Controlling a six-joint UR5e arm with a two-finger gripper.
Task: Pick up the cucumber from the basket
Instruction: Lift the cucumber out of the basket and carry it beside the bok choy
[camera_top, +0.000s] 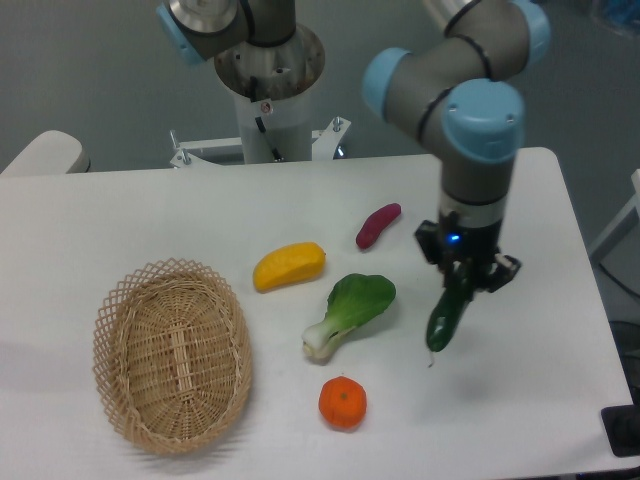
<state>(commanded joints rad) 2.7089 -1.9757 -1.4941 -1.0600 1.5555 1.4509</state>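
The cucumber hangs from the gripper over the right part of the white table, well apart from the basket. Its long axis runs steeply, close to upright but tilted — the upper end sits between the fingers, and the lower end, with its thin stem tip, points down and slightly to the left in the camera view. A soft shadow lies on the table beneath it, and the lower tip seems to be clear of the surface, though that is hard to judge. The jaws are pinching the top of the cucumber, 1 dark finger on each side.

The basket lies at the left front of the table, its oval running roughly front to back, and nothing shows inside it.

Counted, there is 1 of each thing: 1 cucumber, 1 basket, 1 yellow squash, 1 purple sweet potato, 1 bok choy and 1 orange. The squash lies just right of the basket's far end; the bok choy is between squash and cucumber, its white stem end pointing toward the orange — which sits nearest the front edge.
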